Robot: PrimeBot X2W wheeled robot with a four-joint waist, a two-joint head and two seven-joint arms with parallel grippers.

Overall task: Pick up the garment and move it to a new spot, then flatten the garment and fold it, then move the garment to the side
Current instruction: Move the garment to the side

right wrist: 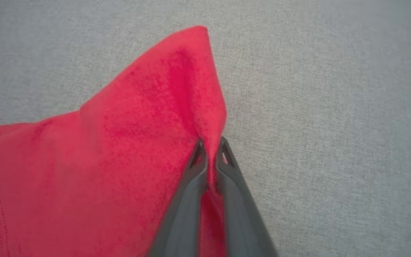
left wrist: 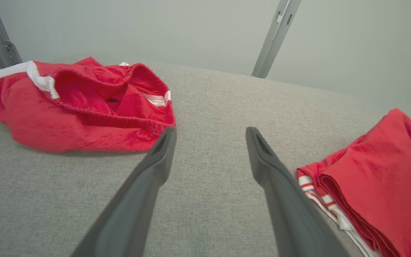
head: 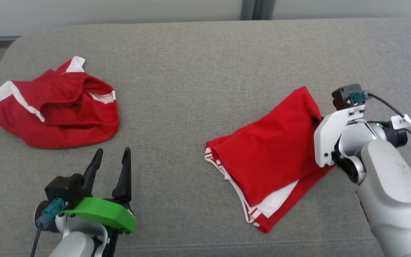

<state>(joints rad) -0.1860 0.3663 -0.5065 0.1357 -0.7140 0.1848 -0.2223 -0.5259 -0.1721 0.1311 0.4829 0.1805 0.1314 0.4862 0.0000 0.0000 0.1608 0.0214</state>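
- The folded red garment [head: 266, 153] lies on the right half of the grey upholstered surface [head: 198, 64]. It is a slanted, roughly rectangular stack of layers.
- White trim with thin red stripes shows along its left and lower edges, and a white panel peeks out at the lower corner.
- The right hand [head: 316, 121] meets the garment at its upper right edge. In the head view its fingertips are mostly hidden behind the white wrist housing.
- In the right wrist view, the right hand [right wrist: 211, 146] is closed, and its two dark fingers pinch a raised ridge of the folded red garment [right wrist: 120, 160] between their tips. The cloth rises to a peak just beyond the grip.
- The left hand [head: 113, 153] sits at the lower left, well apart from the folded garment. Its fingers are spread wide and hold nothing.
- A green bracket [head: 102, 212] sits at the left wrist.
- In the left wrist view, the left hand [left wrist: 211, 132] points across bare grey fabric. The folded red garment [left wrist: 376, 178] is off to its right.
- A crumpled red garment [head: 55, 110] with white bands and an open elastic waistband lies at the far left. Seen from the left wrist, this crumpled piece [left wrist: 77, 107] is near the left fingertip, but contact cannot be judged.
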